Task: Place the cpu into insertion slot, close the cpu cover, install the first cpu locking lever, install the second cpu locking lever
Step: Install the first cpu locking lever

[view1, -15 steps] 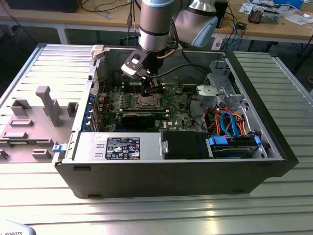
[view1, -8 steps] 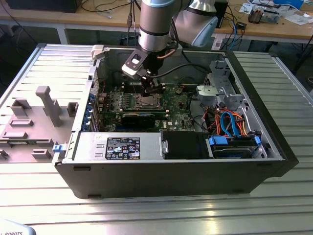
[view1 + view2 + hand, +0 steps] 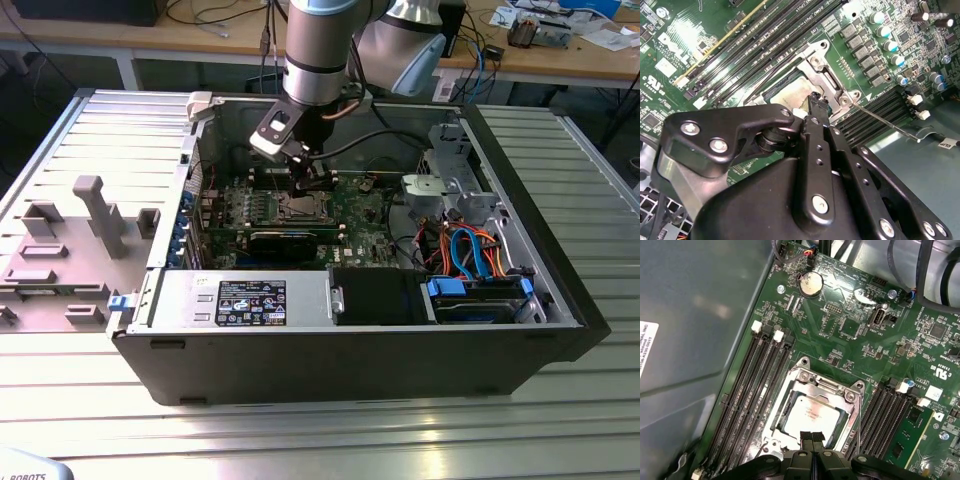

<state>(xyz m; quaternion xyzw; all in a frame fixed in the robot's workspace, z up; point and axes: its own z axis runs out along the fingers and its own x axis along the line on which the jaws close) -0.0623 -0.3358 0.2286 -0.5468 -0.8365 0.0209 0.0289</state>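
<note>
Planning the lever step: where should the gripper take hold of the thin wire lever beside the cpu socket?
The locking lever is a thin straight wire running from a corner of the insertion slot out over the memory slots. It is probably best gripped near its bent free end, from above, jaws straddling the wire, farthest from the hinge.

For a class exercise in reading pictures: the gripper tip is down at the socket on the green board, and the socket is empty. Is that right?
Not quite. The insertion slot is not empty: the cpu lies in it, framed by the cpu cover, as the first wrist view shows. The gripper is indeed down at the slot's edge.
</note>
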